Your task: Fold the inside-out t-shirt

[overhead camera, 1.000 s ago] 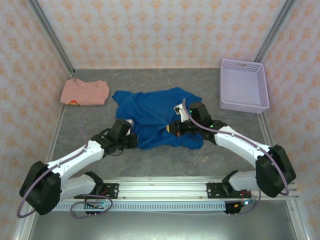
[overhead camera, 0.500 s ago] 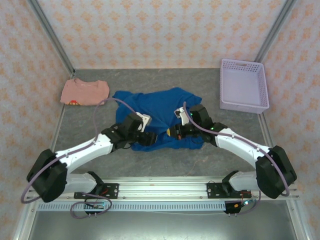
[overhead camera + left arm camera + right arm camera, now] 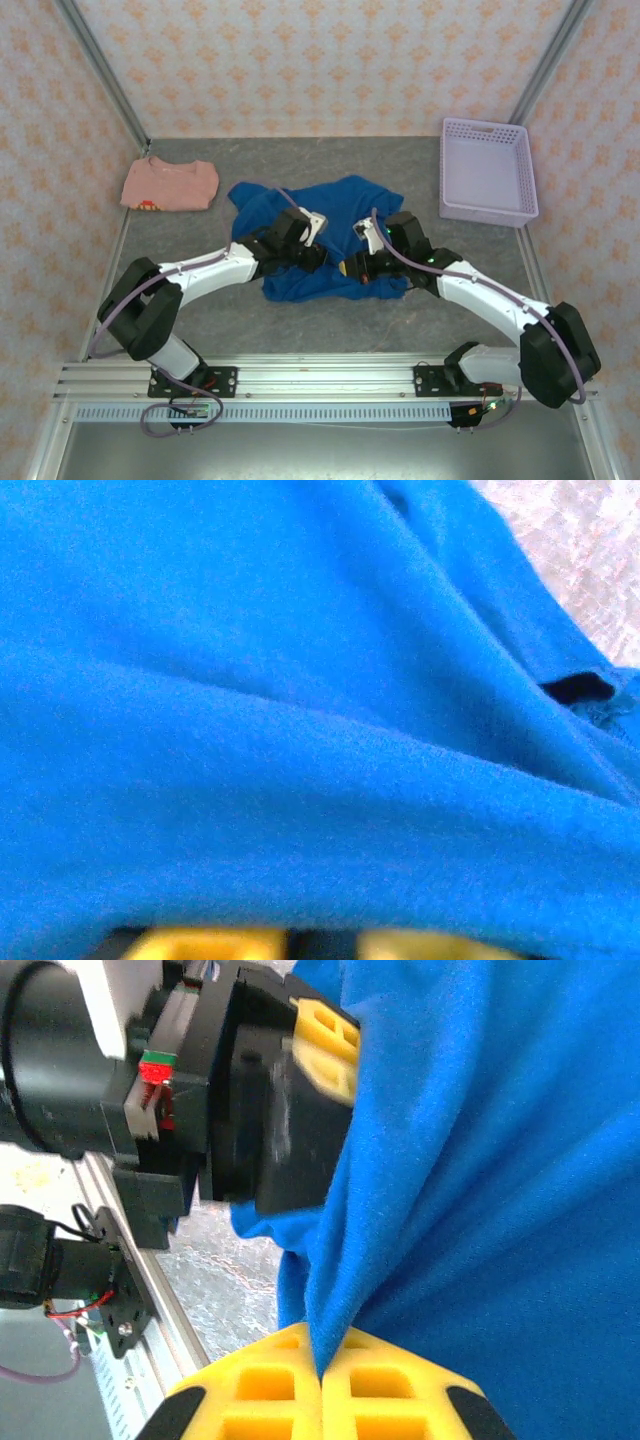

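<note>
Two shirts on the grey table. The pink shirt sits folded far left near the wall, well apart from everything else.

Left gripper comes in from the left and sits on the near-left part of the blue t-shirt, tips buried under a fold. On the left wrist cam, blue cloth drapes right over the fingers, with thin yellow slivers of fingertips at the bottom edge. Can't tell whether those jaws are closed, or whether they hold any cloth.

The blue t-shirt is mid-table and crumpled. It's spread wider on the far side and bunched along the near edge between the two grippers.

Right gripper is at the near-right edge of the shirt, just beside the left one. On the right wrist cam its yellow jaws are pressed together, pinching a fold of blue cloth that rises straight out of the seam between them. Same view shows the left gripper's black body and both yellow fingers poking out from under the cloth edge.

A lavender basket sits far right, apart from the shirt.
</note>
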Robot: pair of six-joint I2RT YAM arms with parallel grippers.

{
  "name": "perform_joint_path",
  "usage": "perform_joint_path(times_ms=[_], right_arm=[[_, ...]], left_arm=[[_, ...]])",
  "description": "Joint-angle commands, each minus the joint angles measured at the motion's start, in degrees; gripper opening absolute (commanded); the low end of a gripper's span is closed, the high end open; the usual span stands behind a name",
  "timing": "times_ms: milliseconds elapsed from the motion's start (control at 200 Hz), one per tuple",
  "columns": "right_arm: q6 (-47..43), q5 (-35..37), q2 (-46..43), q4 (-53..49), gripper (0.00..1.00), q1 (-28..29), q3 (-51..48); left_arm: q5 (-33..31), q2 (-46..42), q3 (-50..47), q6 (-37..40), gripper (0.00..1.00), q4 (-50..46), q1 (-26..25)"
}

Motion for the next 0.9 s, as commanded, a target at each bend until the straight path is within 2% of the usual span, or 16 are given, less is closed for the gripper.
perform_joint_path(times_ms=[0,75,150,230,330,445,615,776,896], right_arm=[[-5.1,3.3,-1.6,-4.9,0.0,-0.4,1.6],[-4.6,13.2,-1.6,-8.6,0.0,-0.4,4.1],[-1.9,24.7,-1.6,-12.9,0.0,-0.4,7.2],[0.8,32.8,-0.9,-17.6,0.04,-0.4,10.4],[-0.5,32.0,-1.1,-19.1,0.15,0.7,11.4],[-5.9,27.4,-5.2,-17.1,0.36,4.5,9.6],[-12.2,25.5,-12.0,-13.4,0.59,12.2,6.2],[-11.3,24.6,-9.7,-8.0,0.68,13.6,5.4],[-9.3,33.0,-2.4,-4.3,0.72,13.6,7.6]], left_arm=[[5.5,-0.3,1.9,-1.5,0.05,0.0,1.5],[10.4,-4.5,1.4,-3.2,0.0,-1.6,2.1],[16.1,-9.7,1.6,-5.2,0.0,-5.1,2.2],[22.6,-15.4,0.5,-8.6,0.0,-6.0,2.2],[26.9,-19.9,0.3,-11.2,0.0,-8.2,2.2],[24.2,-22.3,1.8,-10.2,0.0,-13.9,2.4],[25.0,-22.5,3.0,-10.2,0.0,-15.1,2.5],[25.0,-22.3,3.3,-9.9,0.0,-15.6,2.5],[25.3,-22.9,3.1,-9.2,0.0,-16.0,2.5]])
